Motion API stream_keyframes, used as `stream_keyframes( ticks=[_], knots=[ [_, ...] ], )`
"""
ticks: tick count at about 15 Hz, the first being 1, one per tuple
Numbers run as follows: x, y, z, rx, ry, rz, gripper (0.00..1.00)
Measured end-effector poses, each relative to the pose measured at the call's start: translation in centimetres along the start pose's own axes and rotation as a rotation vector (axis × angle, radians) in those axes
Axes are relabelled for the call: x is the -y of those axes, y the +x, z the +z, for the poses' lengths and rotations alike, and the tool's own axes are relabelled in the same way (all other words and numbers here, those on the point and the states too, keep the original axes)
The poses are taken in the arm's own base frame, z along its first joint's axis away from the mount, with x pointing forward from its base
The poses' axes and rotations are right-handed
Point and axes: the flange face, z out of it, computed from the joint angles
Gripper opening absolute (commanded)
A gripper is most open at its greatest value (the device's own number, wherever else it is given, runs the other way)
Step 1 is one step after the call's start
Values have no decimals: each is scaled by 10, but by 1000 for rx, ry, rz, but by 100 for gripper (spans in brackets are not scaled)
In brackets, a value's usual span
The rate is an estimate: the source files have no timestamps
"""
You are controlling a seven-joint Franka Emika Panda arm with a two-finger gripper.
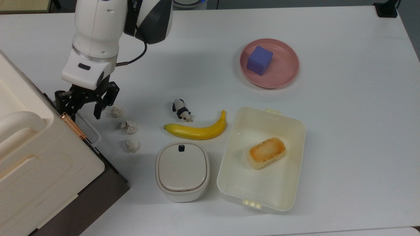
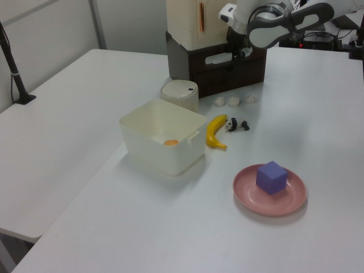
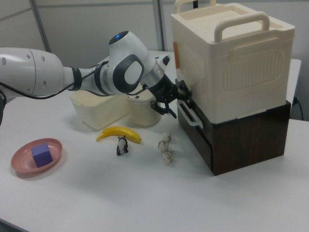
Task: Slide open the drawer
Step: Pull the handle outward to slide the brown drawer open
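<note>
The drawer (image 3: 194, 133) has a dark brown front and sits flush in the dark base under the cream cabinet (image 3: 231, 63). Its white loop handle (image 1: 95, 132) sticks out toward the table. My gripper (image 1: 84, 113) is open, and its black fingers are near the handle's far end in the top view. In the right view the gripper (image 3: 175, 103) hangs just above and against the handle (image 3: 189, 116). In the left view the gripper (image 2: 234, 54) is in front of the drawer front (image 2: 250, 61), at the right end of the handle (image 2: 216, 58).
Three white crumpled balls (image 1: 117, 111) lie in a row just beside the gripper. Farther off are a toy panda (image 1: 181, 110), a banana (image 1: 197, 130), a lidded pot (image 1: 182, 170), a cream tub (image 1: 229, 183) holding bread, and a pink plate (image 1: 285, 70) with a purple cube.
</note>
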Motion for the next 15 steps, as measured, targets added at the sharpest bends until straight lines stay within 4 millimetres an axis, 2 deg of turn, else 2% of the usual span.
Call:
stream_keyframes(
  ticks=[6,8,9,12,15],
  knots=[
    [20,12,10,12,16,-47,59],
    [20,11,10,12,16,-56,45],
    [20,11,10,12,16,-60,42],
    [17,10,9,11,11,-76,39],
    [27,10,11,15,26,-96,39]
  ],
)
